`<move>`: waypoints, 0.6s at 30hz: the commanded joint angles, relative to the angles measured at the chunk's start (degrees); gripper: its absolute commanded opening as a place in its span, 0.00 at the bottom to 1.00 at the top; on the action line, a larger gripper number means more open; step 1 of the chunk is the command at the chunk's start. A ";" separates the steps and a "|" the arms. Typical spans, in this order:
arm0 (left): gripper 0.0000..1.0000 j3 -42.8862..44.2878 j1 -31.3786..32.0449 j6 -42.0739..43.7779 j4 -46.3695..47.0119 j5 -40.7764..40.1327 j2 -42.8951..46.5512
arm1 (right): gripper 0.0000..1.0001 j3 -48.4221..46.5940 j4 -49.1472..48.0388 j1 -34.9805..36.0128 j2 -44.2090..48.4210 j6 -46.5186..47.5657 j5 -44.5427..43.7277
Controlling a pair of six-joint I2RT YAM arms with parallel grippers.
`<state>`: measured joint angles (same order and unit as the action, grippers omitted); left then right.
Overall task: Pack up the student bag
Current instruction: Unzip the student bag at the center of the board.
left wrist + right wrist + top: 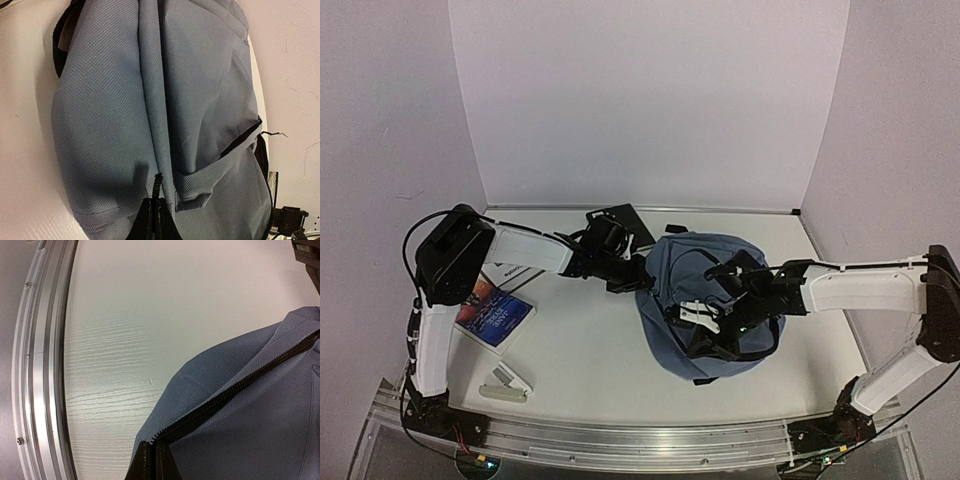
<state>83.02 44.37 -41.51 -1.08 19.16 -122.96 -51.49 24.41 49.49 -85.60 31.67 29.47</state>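
I note the left hand (156, 212) pinched tight on the student bag (695, 265) at its fabric edge; the right hand (152, 454) is likewise clamped on its zipper line.

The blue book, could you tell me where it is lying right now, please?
In the top view, the blue book lies on the table's left side, beside the left arm, well left of the backpack.
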 commanded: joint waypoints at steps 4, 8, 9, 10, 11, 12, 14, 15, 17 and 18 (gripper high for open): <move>0.00 12.45 -5.34 4.83 0.21 -3.25 -5.00 | 0.00 -2.55 6.34 3.46 -3.16 -2.23 6.09; 0.00 17.15 -5.59 6.19 -4.32 -1.10 -6.19 | 0.00 -9.54 1.13 3.45 -7.75 -8.71 4.04; 0.01 17.51 -5.76 6.60 -5.57 -0.96 -5.72 | 0.00 -12.10 0.72 3.49 -9.07 -10.64 3.02; 0.05 17.31 -6.07 6.91 -6.91 -0.98 -4.66 | 0.00 -14.45 0.63 3.47 -10.36 -12.16 1.94; 0.10 16.84 -6.41 7.09 -8.25 -1.11 -3.32 | 0.00 -16.48 0.63 3.43 -11.71 -13.42 0.86; 0.20 15.13 -6.88 6.94 -8.63 -1.37 -1.14 | 0.04 -18.44 0.52 3.19 -12.71 -14.72 -0.20; 0.43 10.24 -7.80 6.47 -8.16 -2.06 3.33 | 0.17 -22.15 0.43 2.04 -14.28 -17.44 -1.43; 0.55 7.73 -8.07 6.22 -7.78 -2.70 6.57 | 0.24 -23.64 0.46 0.83 -14.74 -18.75 -1.24; 0.69 3.63 -8.33 6.15 -7.97 -4.89 10.96 | 0.46 -25.76 0.49 -1.96 -15.16 -20.19 0.56; 0.72 1.93 -8.33 6.02 -8.38 -5.54 13.14 | 0.55 -25.98 0.52 -3.23 -14.84 -20.32 1.04</move>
<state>89.74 36.75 -35.96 -9.29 18.20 -121.88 -72.84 24.56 50.61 -100.38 16.38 28.56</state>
